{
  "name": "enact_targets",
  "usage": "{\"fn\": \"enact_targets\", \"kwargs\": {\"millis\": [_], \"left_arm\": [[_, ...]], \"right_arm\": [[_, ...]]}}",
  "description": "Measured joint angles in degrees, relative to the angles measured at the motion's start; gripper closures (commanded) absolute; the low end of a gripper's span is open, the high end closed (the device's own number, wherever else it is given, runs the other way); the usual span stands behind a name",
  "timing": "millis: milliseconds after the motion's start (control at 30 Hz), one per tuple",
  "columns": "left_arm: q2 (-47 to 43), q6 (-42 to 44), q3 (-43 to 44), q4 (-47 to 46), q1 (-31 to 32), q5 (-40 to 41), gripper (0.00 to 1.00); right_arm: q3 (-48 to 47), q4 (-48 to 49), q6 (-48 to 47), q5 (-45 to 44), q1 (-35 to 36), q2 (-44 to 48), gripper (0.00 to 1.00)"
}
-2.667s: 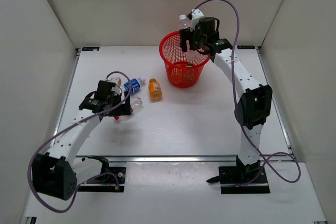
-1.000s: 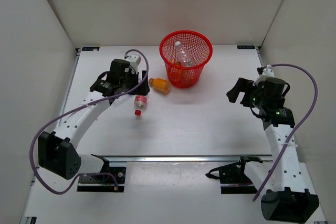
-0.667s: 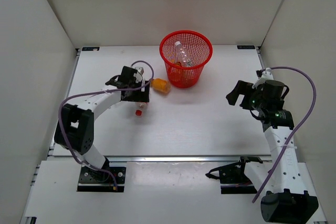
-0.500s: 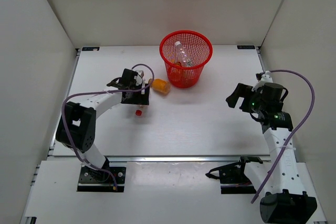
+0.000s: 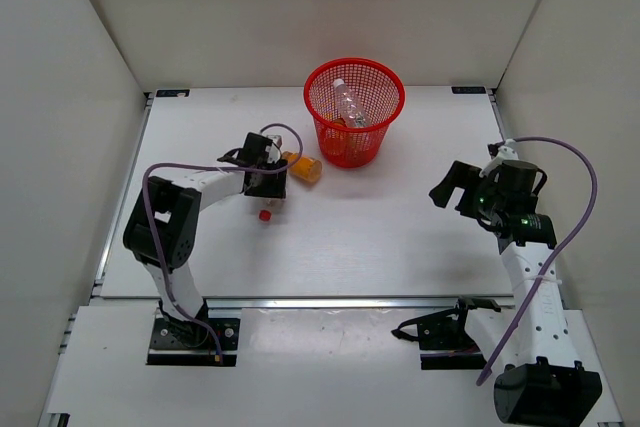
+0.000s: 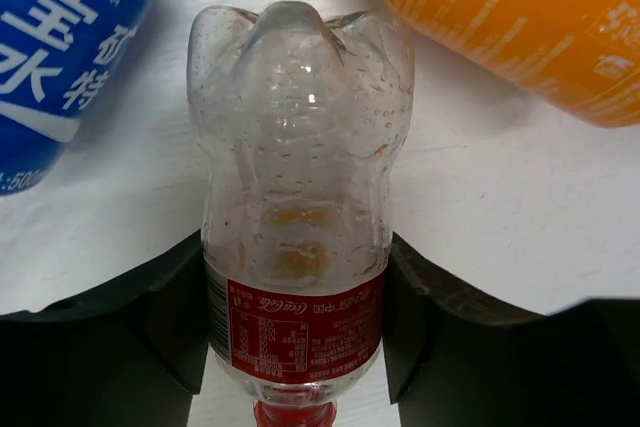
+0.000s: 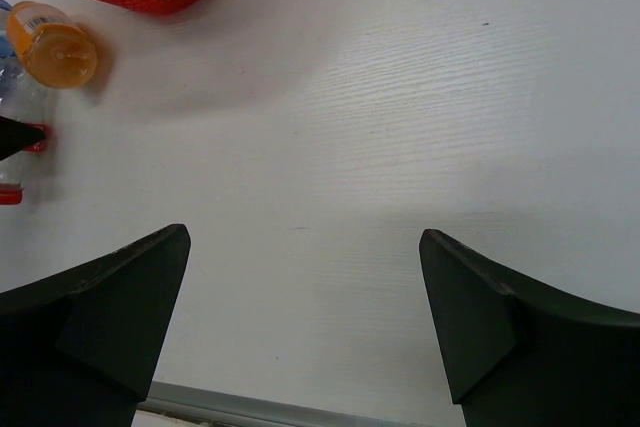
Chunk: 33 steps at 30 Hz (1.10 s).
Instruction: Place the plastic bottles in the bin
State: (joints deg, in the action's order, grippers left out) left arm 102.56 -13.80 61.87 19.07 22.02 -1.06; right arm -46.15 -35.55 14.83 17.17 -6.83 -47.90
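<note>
Bin [image 5: 378,143] holds clear bottle [image 5: 349,104]; we count three outstanding: orange bottle [image 6: 510,27], blue-labelled bottle [image 6: 55,57], red-capped bottle [image 6: 295,177] pinched by left end effector [image 6: 295,257]; right end effector [image 7: 305,257] spread

The red mesh bin [image 5: 350,147] stood upright at the far side of the bench [image 5: 400,232], with a tall clear bottle [image 5: 347,104] leaning inside it. Just beside its base an orange bottle [image 5: 304,167] lay on its side. Next to that lay a clear red-capped bottle [image 6: 300,127], clasped at its red label by the left hand [image 6: 295,247], with a blue-labelled bottle [image 6: 50,67] alongside.
</note>
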Motion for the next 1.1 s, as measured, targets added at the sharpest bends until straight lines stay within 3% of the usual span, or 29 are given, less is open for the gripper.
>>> {"fn": "enact_targets", "kwargs": {"millis": [200, 300, 400, 567, 600, 733, 867, 933, 967, 1000, 1100], "left_arm": [[-7.2, -0.1, -4.9, 0.4, -0.1, 0.6, 0.67], [-14.2, -0.7, -5.4, 2.3, 1.0, 1.3, 0.69], [-21.9, -1.6, -4.1, 2.8, 2.6, 1.5, 0.63], [-23.3, -1.7, 9.2, -0.7, 5.5, 0.0, 0.62], [-21.2, -1.7, 13.7, -2.0, 6.3, -0.1, 0.59], [-9.5, -2.1, 31.5, -7.2, 9.6, -0.2, 0.59], [3.3, -4.5, 44.8, -9.4, 11.5, -0.2, 0.48], [9.7, -6.2, 50.3, -8.6, 11.7, -0.3, 0.28], [12.7, -6.8, 52.8, -8.3, 11.6, -0.6, 0.23], [15.1, -7.3, 54.7, -7.8, 11.5, -1.1, 0.04], [19.6, -8.8, 56.3, -6.0, 11.2, -2.8, 0.02]], "right_arm": [[0.0, -1.3, -0.1, -0.5, 0.4, 0.0, 0.03], [0.0, -1.9, -0.7, -0.6, 0.4, 0.0, 0.02], [0.0, -2.2, -1.4, -0.7, 0.8, 0.0, 0.03], [0.0, -2.2, -1.6, -1.1, 2.8, -0.2, 0.03], [0.0, -2.2, -1.6, -1.1, 3.0, -0.4, 0.03], [0.2, -2.1, -1.5, -1.0, 3.0, -0.8, 0.03], [1.9, -0.8, -0.8, 0.0, 3.1, 0.6, 0.03], [2.8, -0.3, 0.1, 0.6, 3.7, 0.9, 0.03], [3.2, 0.0, 0.4, 0.6, 4.2, 0.9, 0.01], [3.7, 0.5, 0.7, 0.5, 5.2, 0.9, 0.01], [4.1, 1.0, 0.9, -1.0, 10.6, 0.7, 0.01]]}}
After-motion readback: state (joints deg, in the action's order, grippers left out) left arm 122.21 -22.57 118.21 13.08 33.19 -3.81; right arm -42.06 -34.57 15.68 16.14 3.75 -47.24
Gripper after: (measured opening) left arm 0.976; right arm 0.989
